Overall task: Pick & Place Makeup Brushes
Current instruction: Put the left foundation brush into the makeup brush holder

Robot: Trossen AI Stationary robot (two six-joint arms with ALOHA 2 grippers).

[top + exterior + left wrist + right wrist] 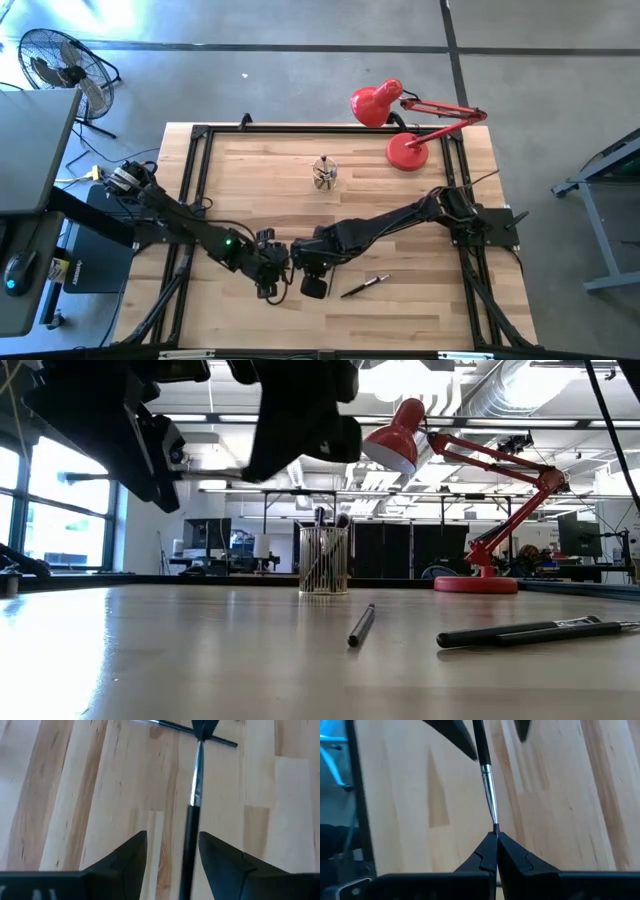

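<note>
One brush (489, 795): tip pinched in my closed right gripper (496, 836).
Left gripper (172, 851): my fingers apart, handle between them, untouched.

Bright even light; ceiling lights (420, 380) glare in low view; wrist views soft-focused.

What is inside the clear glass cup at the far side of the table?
The glass cup holds several thin dark makeup brushes standing upright, tips above the rim. Their number cannot be counted, because they overlap; the cup's bottom is visible.
</note>
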